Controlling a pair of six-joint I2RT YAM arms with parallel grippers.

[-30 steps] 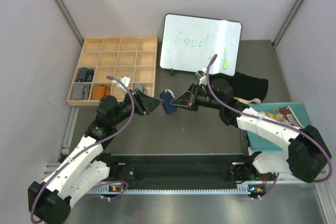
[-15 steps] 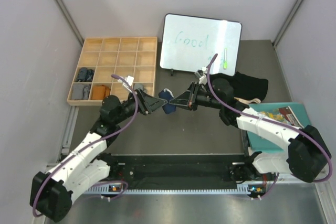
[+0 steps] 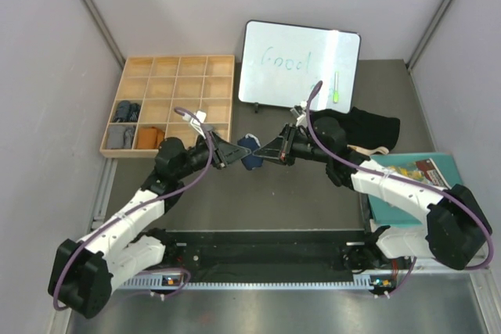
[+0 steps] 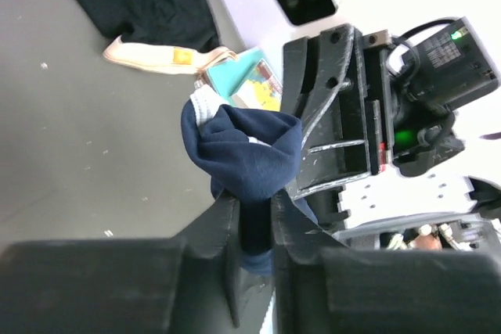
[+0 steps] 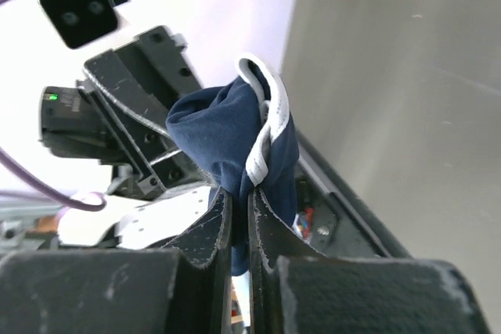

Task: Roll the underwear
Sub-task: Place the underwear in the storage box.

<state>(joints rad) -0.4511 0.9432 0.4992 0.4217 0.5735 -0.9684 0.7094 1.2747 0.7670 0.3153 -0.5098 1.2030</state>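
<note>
Left gripper [image 4: 252, 207] and right gripper [image 5: 237, 197] are both pinched tight on the crumpled navy cloth brief with white trim [image 3: 250, 154], a soft wad between them mid-table. Farther right: limp black cloth brief with beige waistband [image 3: 374, 126]. Far left: square-celled wooden tray [image 3: 178, 62]. Far centre: glossy white rounded-corner board [image 3: 297, 64].

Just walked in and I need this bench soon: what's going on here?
The robot is handling one navy pair of underwear, bunched into a loose bundle and held above the table. The left gripper pinches it from one side, the right gripper from the other, both closed on the cloth. A black pair lies spread on the table to the right, not yet rolled. The wooden tray on the left has small bundles in its near-left compartments.
</note>
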